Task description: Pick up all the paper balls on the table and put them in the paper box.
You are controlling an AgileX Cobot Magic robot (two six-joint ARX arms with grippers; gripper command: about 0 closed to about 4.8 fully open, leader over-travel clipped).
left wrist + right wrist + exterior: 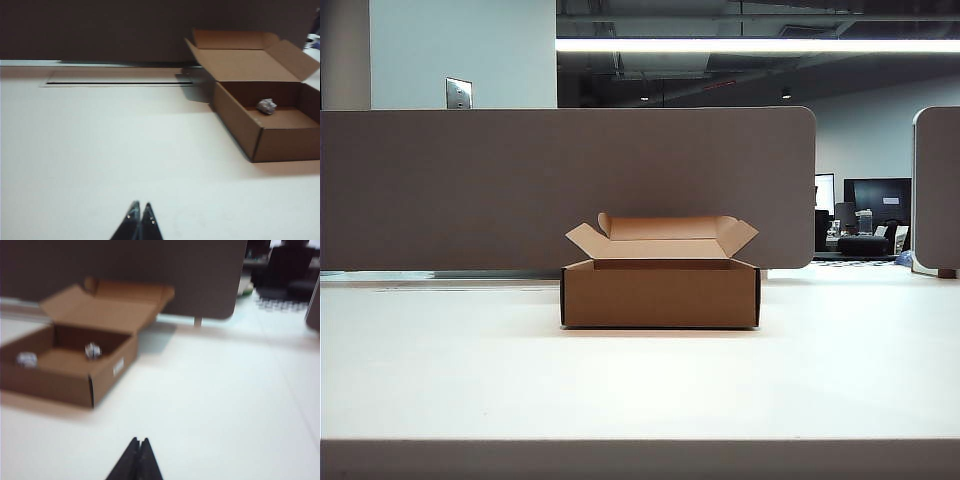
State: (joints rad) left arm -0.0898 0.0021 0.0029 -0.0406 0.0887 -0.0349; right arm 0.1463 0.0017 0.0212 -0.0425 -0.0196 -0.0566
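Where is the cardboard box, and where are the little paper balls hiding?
paper box (660, 295), exterior view: on its front wall.
paper ball (267, 106), left wrist view: on the wad inside the box.
second paper ball (27, 359), right wrist view: on the wad inside the box.

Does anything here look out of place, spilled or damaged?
Nothing stands out. The box sits flat on the table, flaps open, with paper balls inside. Both end effectors, left and right, are shut and empty, clear of it.
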